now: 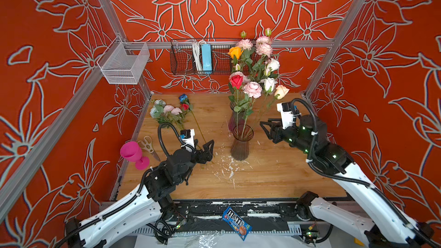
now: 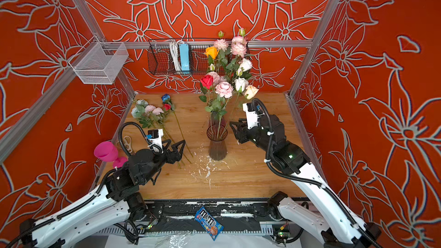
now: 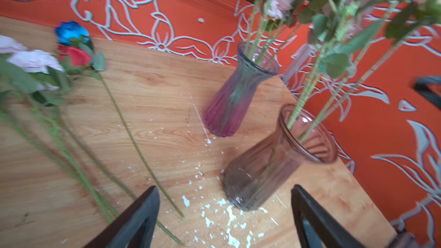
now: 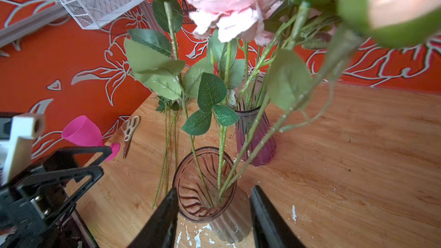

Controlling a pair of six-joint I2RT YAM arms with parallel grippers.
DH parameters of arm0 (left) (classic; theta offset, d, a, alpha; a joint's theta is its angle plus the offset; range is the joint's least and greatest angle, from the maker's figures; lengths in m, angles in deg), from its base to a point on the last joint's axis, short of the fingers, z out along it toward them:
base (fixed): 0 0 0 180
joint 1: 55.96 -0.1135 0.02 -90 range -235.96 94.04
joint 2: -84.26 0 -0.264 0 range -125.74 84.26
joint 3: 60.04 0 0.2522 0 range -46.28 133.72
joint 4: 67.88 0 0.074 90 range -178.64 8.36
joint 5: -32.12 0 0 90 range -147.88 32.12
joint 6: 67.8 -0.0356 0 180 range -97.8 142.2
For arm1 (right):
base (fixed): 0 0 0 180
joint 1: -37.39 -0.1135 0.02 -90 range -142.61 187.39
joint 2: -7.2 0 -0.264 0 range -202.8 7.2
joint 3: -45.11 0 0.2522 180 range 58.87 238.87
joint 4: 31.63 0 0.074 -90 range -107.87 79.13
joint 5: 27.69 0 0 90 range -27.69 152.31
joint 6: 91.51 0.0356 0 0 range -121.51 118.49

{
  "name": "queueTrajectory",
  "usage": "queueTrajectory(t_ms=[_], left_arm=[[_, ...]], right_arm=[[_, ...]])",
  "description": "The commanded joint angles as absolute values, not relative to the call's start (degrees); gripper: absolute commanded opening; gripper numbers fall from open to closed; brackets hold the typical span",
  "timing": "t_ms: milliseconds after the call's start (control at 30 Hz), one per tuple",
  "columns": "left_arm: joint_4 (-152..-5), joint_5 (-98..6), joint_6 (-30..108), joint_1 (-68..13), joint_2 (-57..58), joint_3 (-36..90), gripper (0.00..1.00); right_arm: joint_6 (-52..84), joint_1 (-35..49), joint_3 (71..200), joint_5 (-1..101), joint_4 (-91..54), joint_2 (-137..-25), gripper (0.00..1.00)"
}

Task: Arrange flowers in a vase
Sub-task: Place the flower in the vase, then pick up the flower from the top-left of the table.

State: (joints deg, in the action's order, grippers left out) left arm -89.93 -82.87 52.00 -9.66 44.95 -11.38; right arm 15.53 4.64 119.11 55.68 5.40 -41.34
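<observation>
Wooden table [image 1: 274,175], smoky vase [image 1: 241,146] of flowers [image 1: 252,89] between left hand [image 1: 211,151] and right hand [image 1: 265,131], both parted and empty.

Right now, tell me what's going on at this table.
Two robot arms are arranging artificial flowers. Several stems stand in the brownish vase and in the purple vase behind it. The right claw is open beside the brownish vase, holding nothing. The left claw is open too, over the stem ends of the loose flowers lying on the table.
</observation>
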Motion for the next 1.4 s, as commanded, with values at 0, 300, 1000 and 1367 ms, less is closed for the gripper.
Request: queueTrajectory(t_ms=[0,300,1000,1367], left_arm=[[-94.9,-88.3,56.2,-11.7,39.6,-6.9,0.86],[-108.3,-85.8,67.9,-27.2,18.9,2.8,0.81],[-102.0,-67.7,59.6,-44.3,-6.8,11.9,0.43],[-111.6,-76.1,62.4,-44.4,-18.8,23.0,0.41]], right_arm=[[16.7,4.2,117.0,55.1,7.1,-37.7,0.51],[19.4,4.3,106.0,58.2,4.5,-27.8,0.48],[21.2,4.2,96.3,58.5,-1.8,-27.5,0.46],[20.5,4.2,95.4,60.0,-2.2,-27.6,0.46]])
